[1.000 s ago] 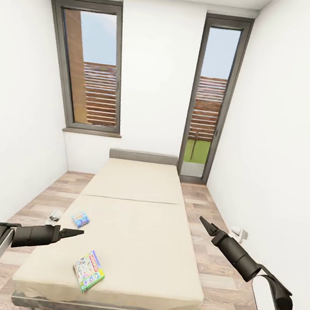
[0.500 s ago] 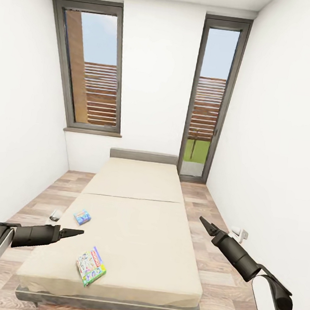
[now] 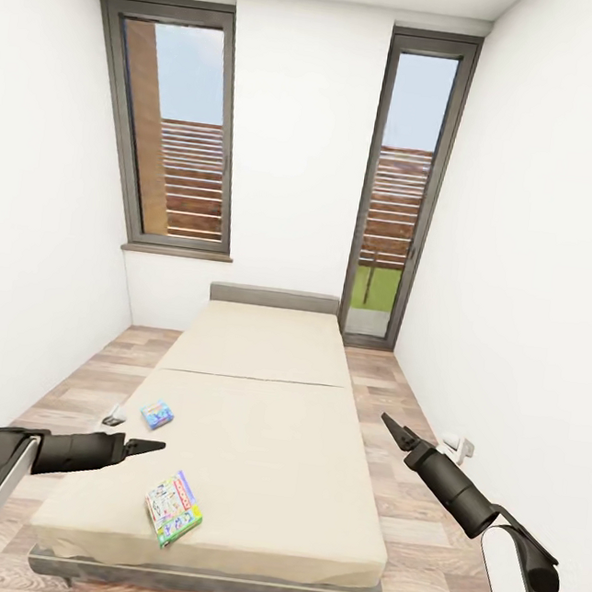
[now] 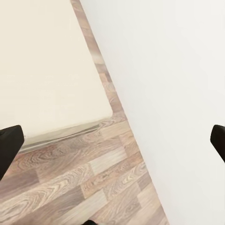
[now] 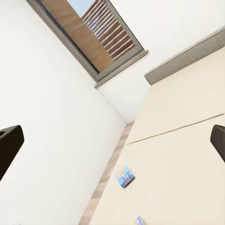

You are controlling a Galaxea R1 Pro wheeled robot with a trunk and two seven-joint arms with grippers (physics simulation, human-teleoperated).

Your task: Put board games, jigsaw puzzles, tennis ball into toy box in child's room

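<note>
view settled since half second ago; left gripper (image 3: 152,447) crept slightly toward bed (image 3: 253,420). white-green board game (image 3: 173,509) lies on beige cover near foot edge, just below and right of left gripper, long axis diagonal; left arm nearer. small blue board game (image 3: 156,414) further up. right gripper (image 3: 389,426) off right side. both grippers empty, fingers wide in wrist views.

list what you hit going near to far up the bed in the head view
white-green board game → small blue board game → seam across the bed cover → grey headboard → window wall
</note>
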